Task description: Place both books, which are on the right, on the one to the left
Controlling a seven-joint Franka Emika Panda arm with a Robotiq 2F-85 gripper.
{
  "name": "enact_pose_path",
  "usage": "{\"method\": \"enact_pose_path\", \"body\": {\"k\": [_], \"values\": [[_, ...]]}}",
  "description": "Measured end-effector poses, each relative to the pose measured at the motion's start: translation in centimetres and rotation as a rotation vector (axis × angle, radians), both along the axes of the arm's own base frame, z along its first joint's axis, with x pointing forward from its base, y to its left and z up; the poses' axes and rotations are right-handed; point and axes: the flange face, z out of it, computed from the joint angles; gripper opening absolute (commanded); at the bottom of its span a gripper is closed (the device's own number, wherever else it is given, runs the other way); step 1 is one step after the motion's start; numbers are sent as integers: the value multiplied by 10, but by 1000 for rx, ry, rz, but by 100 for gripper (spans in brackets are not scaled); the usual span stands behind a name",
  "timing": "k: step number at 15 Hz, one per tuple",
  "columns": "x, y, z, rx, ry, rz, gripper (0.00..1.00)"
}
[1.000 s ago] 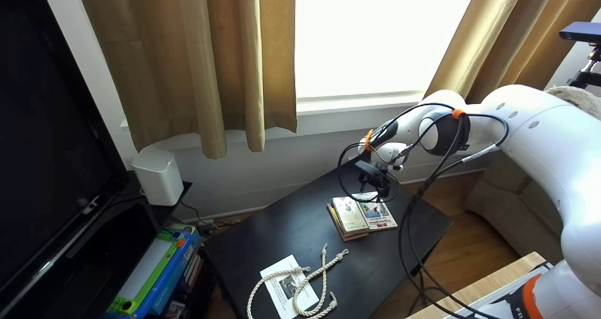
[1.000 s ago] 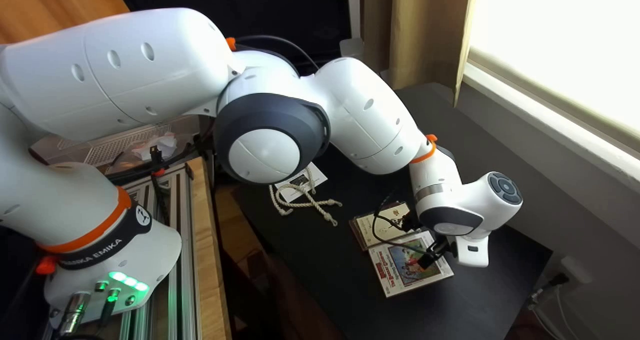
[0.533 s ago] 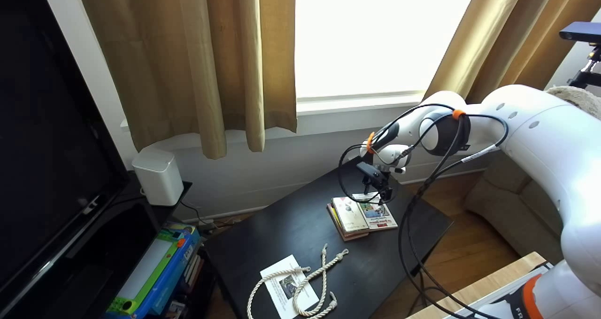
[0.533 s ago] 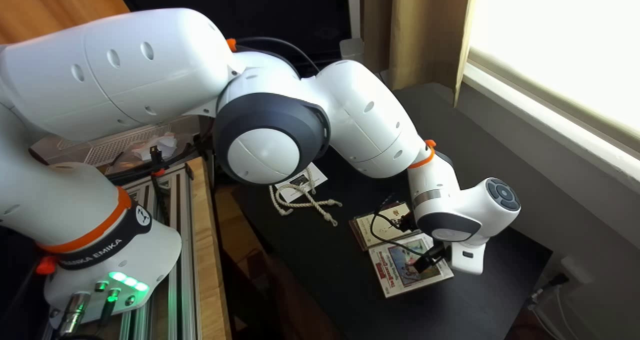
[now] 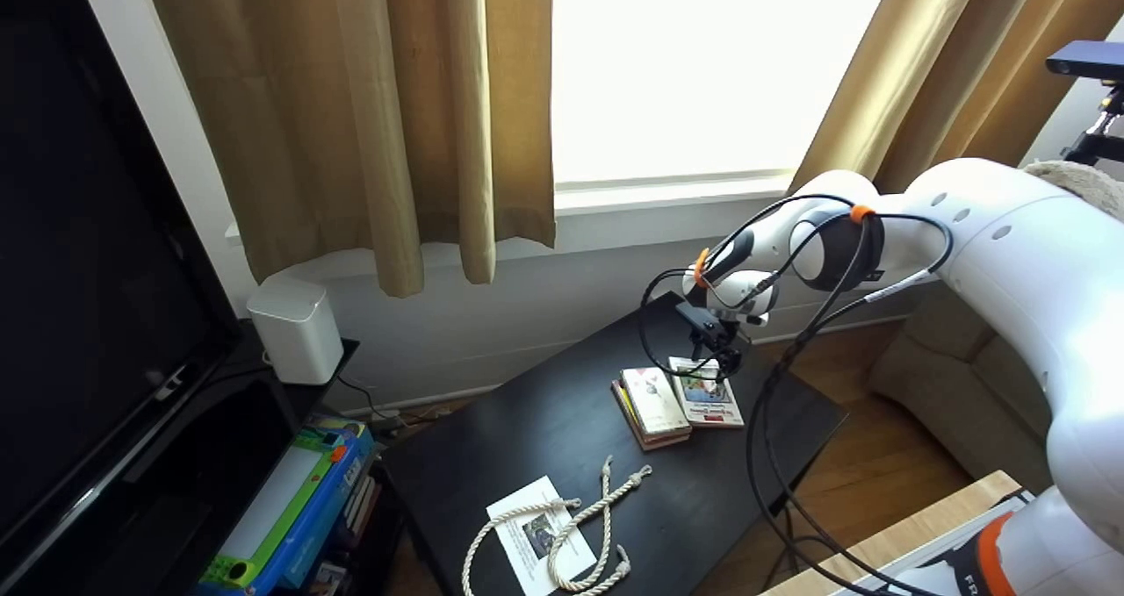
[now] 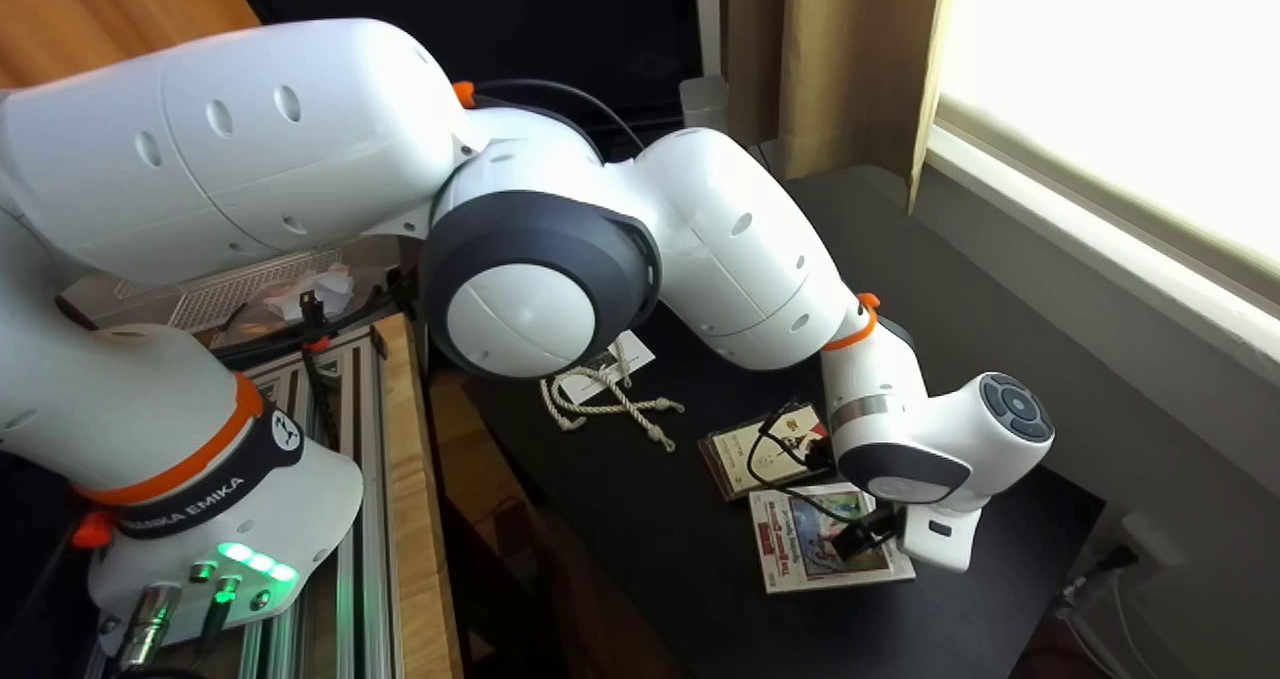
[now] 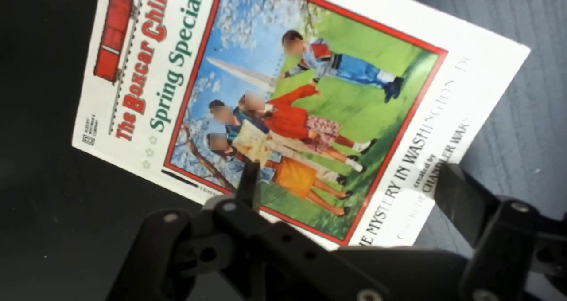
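A white book with a coloured picture cover (image 5: 713,413) lies flat on the dark table at the right of a small stack. It also shows in an exterior view (image 6: 785,564) and fills much of the wrist view (image 7: 319,115). The stack has a cream book on top (image 5: 652,403), seen as well in an exterior view (image 6: 735,456); reddish-brown and yellow edges show beneath it, their covers hidden. My gripper (image 7: 354,183) is open and empty, low over the picture book, one finger over its cover, the other at its edge. Contact cannot be told.
A white rope (image 5: 628,484) lies over a white paper sheet (image 5: 518,552) at the table's near end. A loop of black cable (image 5: 644,341) hangs beside the gripper. The dark table (image 5: 492,434) stands near the wall below the window (image 5: 676,69).
The picture book has turned slightly and moved away from the stack, leaving a narrow gap. My gripper has moved the same way, away from the stack, and stays open. The stack has not moved.
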Motion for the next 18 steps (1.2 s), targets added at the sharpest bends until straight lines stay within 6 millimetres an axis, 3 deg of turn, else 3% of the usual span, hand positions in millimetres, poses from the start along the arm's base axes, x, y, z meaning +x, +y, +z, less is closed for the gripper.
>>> {"method": "enact_pose_path", "body": {"k": [18], "values": [[0, -18, 5, -18, -46, -32, 100]]}}
